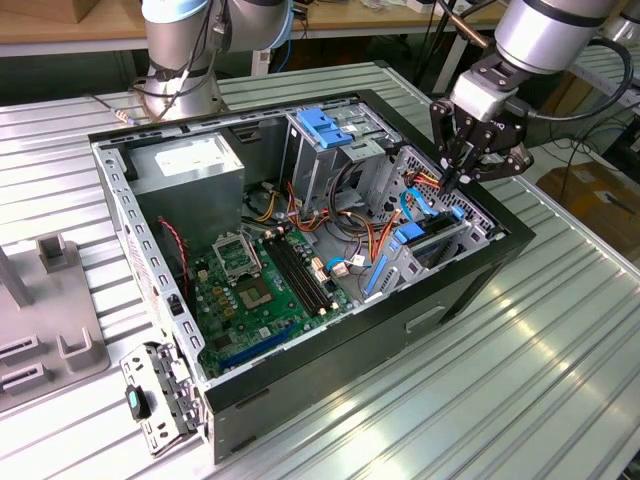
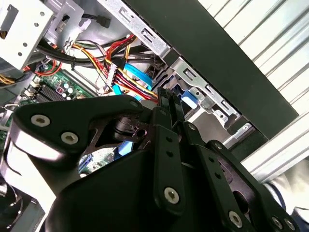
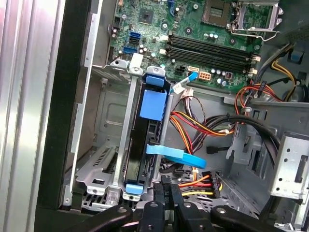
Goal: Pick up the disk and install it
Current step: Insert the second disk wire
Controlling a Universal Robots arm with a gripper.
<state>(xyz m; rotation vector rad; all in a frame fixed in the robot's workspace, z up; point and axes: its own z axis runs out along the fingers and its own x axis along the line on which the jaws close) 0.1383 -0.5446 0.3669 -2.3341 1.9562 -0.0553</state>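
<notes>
Black gripper (image 3: pixel 166 193) fingers look almost closed, most likely on something thin, just above the disk (image 3: pixel 151 140), which you can see seated edge-on in its bay by the computer case (image 1: pixel 470 290) wall; keep any push square along the blue carrier rail.

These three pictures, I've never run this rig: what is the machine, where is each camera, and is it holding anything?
The exterior view looks from off the arm: a grey robot arm's black gripper hovers over an open black computer case on a ribbed metal table. Both wrist views ride on the arm, looking past the gripper into the case. The first wrist view shows the disk, a drive edged by blue plastic rails, standing in its metal bay beside the green motherboard. The almost closed fingers most likely hold something thin that I can't make out.
</notes>
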